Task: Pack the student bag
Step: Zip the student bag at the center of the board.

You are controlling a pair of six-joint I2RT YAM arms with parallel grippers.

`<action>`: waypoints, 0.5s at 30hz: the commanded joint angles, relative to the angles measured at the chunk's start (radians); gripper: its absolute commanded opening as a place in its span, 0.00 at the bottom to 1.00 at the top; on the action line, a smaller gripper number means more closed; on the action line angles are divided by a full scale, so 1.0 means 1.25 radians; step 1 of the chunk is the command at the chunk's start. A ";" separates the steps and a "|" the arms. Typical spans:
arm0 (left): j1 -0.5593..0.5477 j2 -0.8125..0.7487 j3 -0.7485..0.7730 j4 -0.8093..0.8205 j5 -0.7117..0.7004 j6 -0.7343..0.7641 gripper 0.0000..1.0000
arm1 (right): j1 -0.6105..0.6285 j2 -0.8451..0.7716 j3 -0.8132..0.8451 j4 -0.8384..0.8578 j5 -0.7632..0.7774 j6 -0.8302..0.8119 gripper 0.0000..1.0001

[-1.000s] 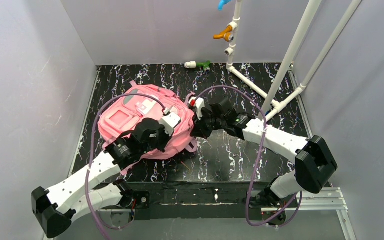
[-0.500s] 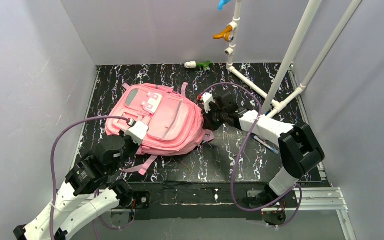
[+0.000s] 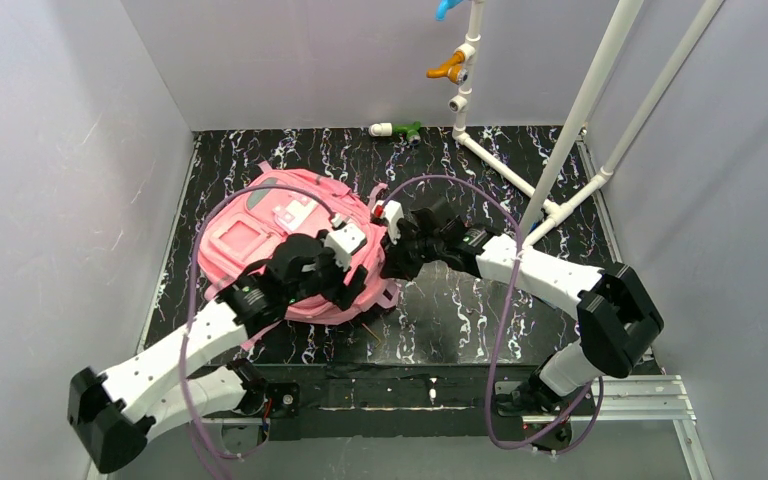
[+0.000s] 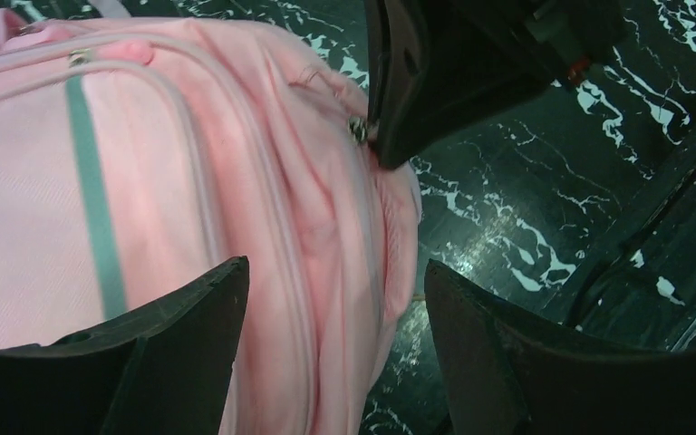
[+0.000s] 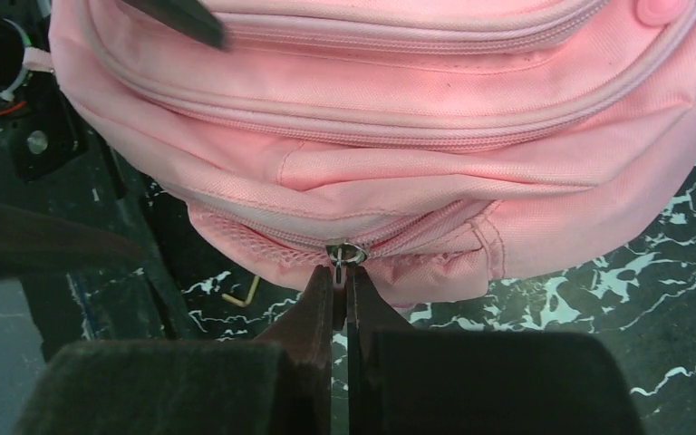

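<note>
The student bag [image 3: 260,235] has bunched up left of centre on the table [image 3: 460,310]. The left gripper [image 4: 335,299] has swung back over it, jaws spread and holding nothing. The right gripper [image 5: 340,276] pinches the zip pull [image 5: 345,254], seemingly by its tip. With the fabric unbraced, a pull may drag the bag or slip off.

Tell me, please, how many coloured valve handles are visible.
3: blue handle at the top edge, orange handle below it, green handle on the tabletop. Others may be hidden.
</note>
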State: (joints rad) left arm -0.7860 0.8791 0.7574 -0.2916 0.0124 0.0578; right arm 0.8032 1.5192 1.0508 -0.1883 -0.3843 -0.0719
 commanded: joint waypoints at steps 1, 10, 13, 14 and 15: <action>-0.006 0.085 -0.008 0.176 0.051 -0.040 0.68 | 0.021 -0.067 0.025 0.029 -0.039 0.026 0.01; -0.011 0.109 -0.029 0.088 -0.057 -0.017 0.27 | 0.034 -0.067 0.060 -0.025 -0.029 0.046 0.01; -0.011 0.088 -0.024 -0.003 -0.102 0.018 0.02 | 0.034 -0.057 0.078 -0.060 -0.012 0.044 0.01; -0.011 0.073 -0.025 -0.027 -0.123 0.029 0.00 | 0.034 -0.053 0.084 -0.075 -0.004 0.042 0.01; -0.011 0.055 -0.025 -0.052 -0.136 0.044 0.00 | 0.034 -0.050 0.090 -0.091 0.011 0.038 0.01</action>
State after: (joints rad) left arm -0.8131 1.0195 0.7193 -0.1677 -0.0059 0.0364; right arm 0.8436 1.4929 1.0760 -0.2565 -0.3763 -0.0254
